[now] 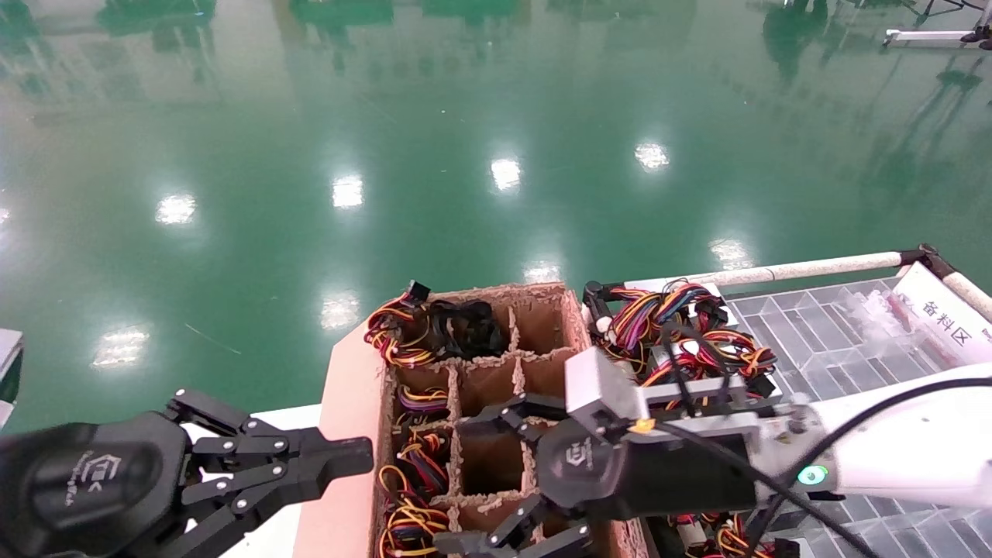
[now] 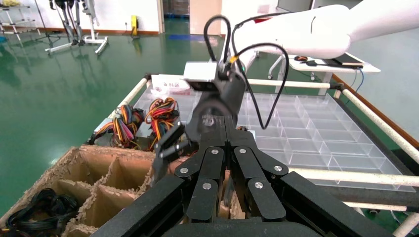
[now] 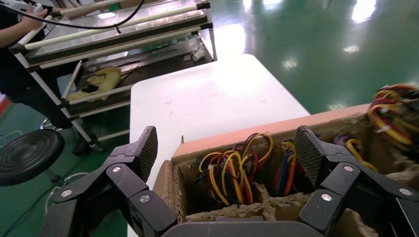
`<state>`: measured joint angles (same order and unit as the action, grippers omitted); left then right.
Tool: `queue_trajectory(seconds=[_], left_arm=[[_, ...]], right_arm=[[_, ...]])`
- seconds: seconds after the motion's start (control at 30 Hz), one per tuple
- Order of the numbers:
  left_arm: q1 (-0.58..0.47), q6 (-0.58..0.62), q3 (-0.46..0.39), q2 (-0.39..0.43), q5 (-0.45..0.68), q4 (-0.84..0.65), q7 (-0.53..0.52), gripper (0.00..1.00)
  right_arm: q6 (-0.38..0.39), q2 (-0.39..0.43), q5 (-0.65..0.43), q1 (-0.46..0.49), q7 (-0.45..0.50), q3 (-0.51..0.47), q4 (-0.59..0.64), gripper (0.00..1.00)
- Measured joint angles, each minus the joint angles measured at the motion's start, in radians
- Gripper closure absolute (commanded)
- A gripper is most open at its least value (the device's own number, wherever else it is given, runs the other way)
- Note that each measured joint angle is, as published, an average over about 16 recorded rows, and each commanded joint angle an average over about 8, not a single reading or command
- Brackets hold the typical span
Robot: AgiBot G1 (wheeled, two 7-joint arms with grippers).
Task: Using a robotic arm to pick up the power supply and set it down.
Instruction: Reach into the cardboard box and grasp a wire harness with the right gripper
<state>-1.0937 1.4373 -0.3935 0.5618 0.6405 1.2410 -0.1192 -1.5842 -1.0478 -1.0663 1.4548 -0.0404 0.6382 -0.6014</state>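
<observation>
- From the head view, the robotic arm (image 1: 914, 453) reaches in from the right. Its right gripper (image 1: 465, 484) hangs wide open over the divided cardboard carton (image 1: 353, 403).
- The power supply (image 1: 403, 531) sits in a near compartment on the carton's left side. Only its yellow, orange, red and black wires show, curling up out of the cell. The metal body is hidden, so I cannot tell how its long axis lies.
- The left gripper (image 1: 356, 457) is at the lower left, just beside the carton's flap. Its fingers are closed together on nothing and point toward the carton.
- To the right of the carton, similar units with purple and blue wires lie on a clear plastic tray (image 1: 852, 325).
- In the left wrist view, the left gripper (image 2: 222, 148) has its fingers pressed tip to tip. Beyond it the robotic arm (image 2: 316, 29) bends down over the carton (image 2: 99, 168).
- In the right wrist view, the right gripper (image 3: 227, 150) is spread wide. The power supply (image 3: 232, 170) lies below the gap, inside the carton (image 3: 276, 131), with its wires looping upward. The white worktop (image 3: 207, 94) lies beyond the carton.
</observation>
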Motion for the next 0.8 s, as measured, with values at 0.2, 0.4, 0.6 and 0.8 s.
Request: queue_trajectory(seconds=[0.2, 0.4, 0.6, 0.8], left_arm=[[0.000, 0.000, 0.000, 0.000, 0.000, 0.000, 0.000, 0.00], [0.000, 0.000, 0.000, 0.000, 0.000, 0.000, 0.000, 0.00], [0.000, 0.000, 0.000, 0.000, 0.000, 0.000, 0.000, 0.00], [0.000, 0.000, 0.000, 0.000, 0.000, 0.000, 0.000, 0.00]], right_arm=[[0.001, -0.062, -0.008, 0.027, -0.047, 0.061, 0.098, 0.52], [0.004, -0.119, -0.021, 0.057, -0.091, 0.111, 0.191, 1.00], [0.010, -0.170, -0.040, 0.085, -0.134, 0.149, 0.278, 1.00], [0.016, -0.209, -0.064, 0.109, -0.174, 0.179, 0.355, 1.00]])
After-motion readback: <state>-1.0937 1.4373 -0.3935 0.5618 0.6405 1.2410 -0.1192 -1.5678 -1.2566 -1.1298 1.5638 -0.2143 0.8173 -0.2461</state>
